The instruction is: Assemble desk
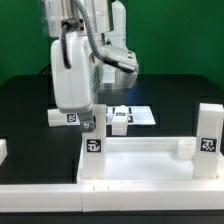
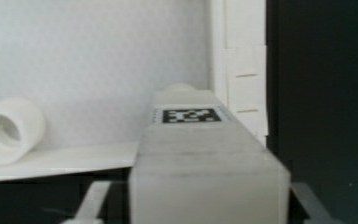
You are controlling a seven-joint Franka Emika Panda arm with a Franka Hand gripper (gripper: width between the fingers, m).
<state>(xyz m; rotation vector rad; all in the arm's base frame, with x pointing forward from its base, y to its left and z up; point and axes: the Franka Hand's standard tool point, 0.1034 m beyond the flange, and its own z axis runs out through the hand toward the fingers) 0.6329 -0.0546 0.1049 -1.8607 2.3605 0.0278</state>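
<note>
My gripper (image 1: 89,127) is clamping a tagged desk leg (image 2: 202,165) upright at the desk top's (image 1: 140,163) corner on the exterior view's left. A round socket (image 2: 7,130) is showing nearby.

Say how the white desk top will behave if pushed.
The desk top is probably stiff: its raised rim looks like rigid moulded plastic. Lying flat and wide on the table, it would likely slide rather than tip. Being a shallow hollow tray, it seems light for its size.
</note>
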